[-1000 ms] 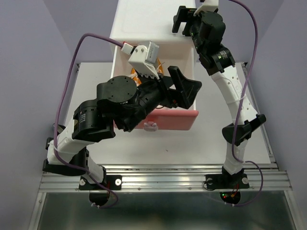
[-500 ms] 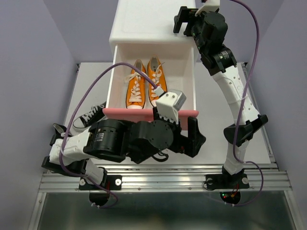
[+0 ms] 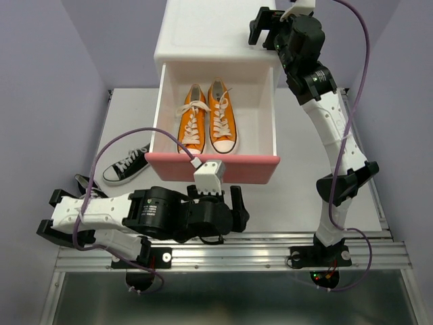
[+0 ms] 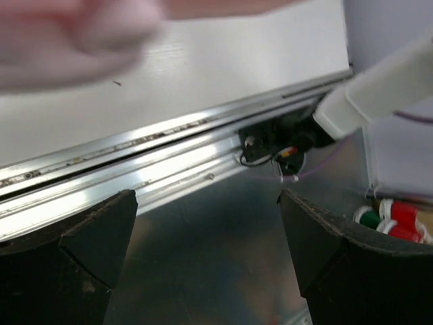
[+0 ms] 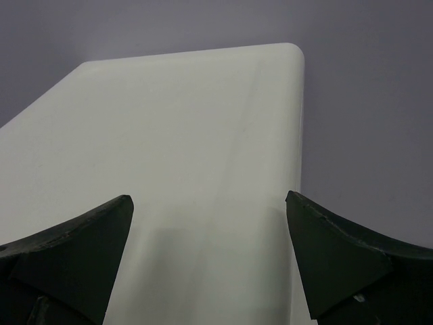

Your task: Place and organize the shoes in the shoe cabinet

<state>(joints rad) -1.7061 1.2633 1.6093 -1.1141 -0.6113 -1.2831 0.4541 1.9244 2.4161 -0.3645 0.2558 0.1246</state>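
While the darker pink upper drawer (image 3: pixel 250 168) of the small white plastic shoe cabinet (image 3: pixel 203 34) stands pulled out over the white table (image 3: pixel 291 196), a pair of orange canvas lace-up sneakers (image 3: pixel 221 122) lies inside it. They sit side by side, soles down, with their white rubber toes towards the pink front and their heels towards the cabinet body. The two shoes almost touch each other, and bare drawer floor shows on either side of them.

The left gripper (image 3: pixel 238 208) hangs low on the near side of that drawer front, just in front of it, with its arm folded flat along the aluminium rail (image 4: pixel 135 162) at the table's edge. From its own camera I see the black fingers (image 4: pixel 74 257) spread wide with nothing between them. They point down past the rail, and the pink front is only a blur above them.

Off to this gripper's left and a little beyond it, one black canvas sneaker (image 3: pixel 127 164) with white laces rests on the table. It lies outside the drawer, just beside the drawer's left wall. Farther left a second dark shape (image 3: pixel 82 181) peeks out behind the arm. It may be the other black shoe, though too much is hidden for me to tell.

The right gripper (image 3: pixel 260 27) is raised over the cabinet's flat top near its right edge. Its fingers (image 5: pixel 67 264) are likewise apart and hold nothing, with only smooth white plastic below them.
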